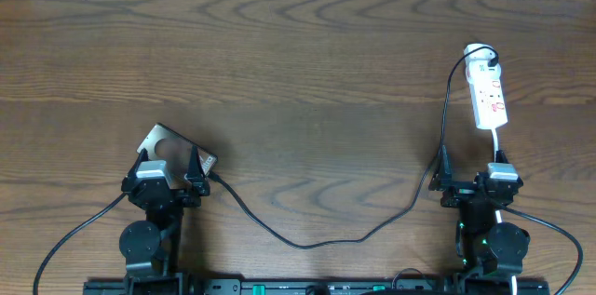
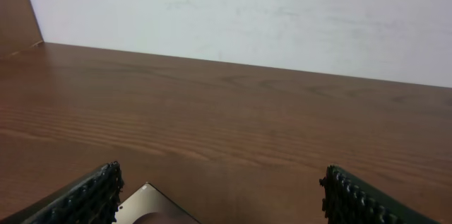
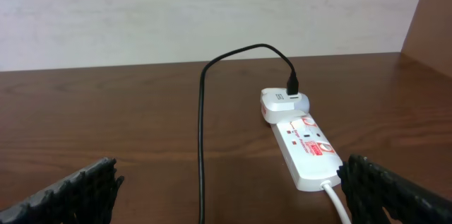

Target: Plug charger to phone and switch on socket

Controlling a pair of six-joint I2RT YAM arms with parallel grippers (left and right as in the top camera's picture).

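One phone (image 1: 160,141) lies tilted left of the worktop's middle, about halfway back, partly under the left gripper (image 1: 170,172), whose jaws stand wide with nothing between them. The right gripper (image 1: 468,183), equally wide and empty, faces the white socket (image 1: 487,95) by the right edge. The charger (image 1: 307,242) runs from a white adapter (image 3: 282,102) at the socket's far end to the phone's near corner; whether its tip is plugged in cannot be told.

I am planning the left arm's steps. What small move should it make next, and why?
Probably shift the open left gripper slightly right and lower, to the end of the thin black charger cable, which lies beside the flat bronze phone; whether it is plugged in cannot be told.
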